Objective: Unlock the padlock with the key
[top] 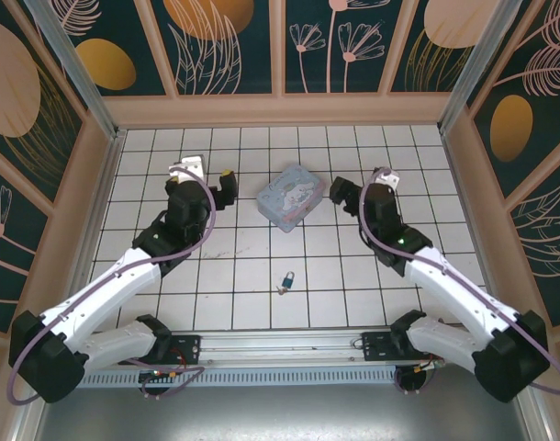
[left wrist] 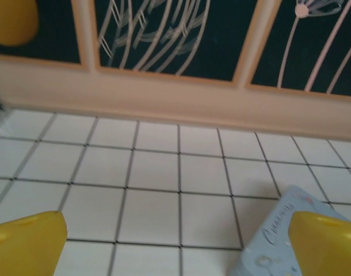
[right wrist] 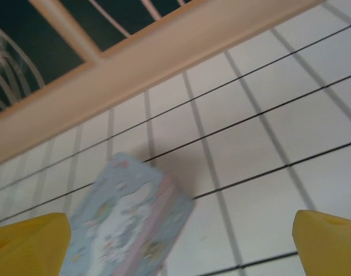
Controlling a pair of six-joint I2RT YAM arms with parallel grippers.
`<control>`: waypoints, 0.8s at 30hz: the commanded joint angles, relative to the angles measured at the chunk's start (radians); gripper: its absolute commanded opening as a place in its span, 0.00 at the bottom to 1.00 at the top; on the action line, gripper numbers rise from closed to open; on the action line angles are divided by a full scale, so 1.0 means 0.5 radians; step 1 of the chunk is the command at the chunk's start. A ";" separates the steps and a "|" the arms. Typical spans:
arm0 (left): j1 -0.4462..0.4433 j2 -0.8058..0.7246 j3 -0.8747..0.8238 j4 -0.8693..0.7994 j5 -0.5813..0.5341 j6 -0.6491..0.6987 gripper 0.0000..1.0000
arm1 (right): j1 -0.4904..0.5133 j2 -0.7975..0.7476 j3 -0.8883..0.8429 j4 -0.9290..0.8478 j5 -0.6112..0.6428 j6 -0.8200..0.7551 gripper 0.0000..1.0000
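Overhead, the padlock (top: 286, 277) lies on the white tiled floor (top: 234, 276), near the front edge and about midway between the two arm bases. The key (top: 281, 290) shows as a pale sliver touching its near end; it is too small to tell whether it sits in the keyhole. Further back, the pastel tin box (top: 290, 200) rests flat with its lid shut, so its contents are hidden. The left gripper (top: 205, 176) is just left of the tin and the right gripper (top: 363, 182) just right of it, both well apart from the padlock.

From the left wrist, yellow fingertips (left wrist: 26, 241) stand spread wide with bare tiles between them, holding nothing; a corner of the tin lies by the right one.

From the right wrist, the fingertips (right wrist: 328, 241) are likewise wide apart and empty, the closed tin lying nearer the left one
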 commanded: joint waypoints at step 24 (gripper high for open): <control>0.979 0.569 -1.139 2.067 0.403 0.540 0.99 | -0.849 0.480 -0.820 1.798 -0.341 -0.999 0.99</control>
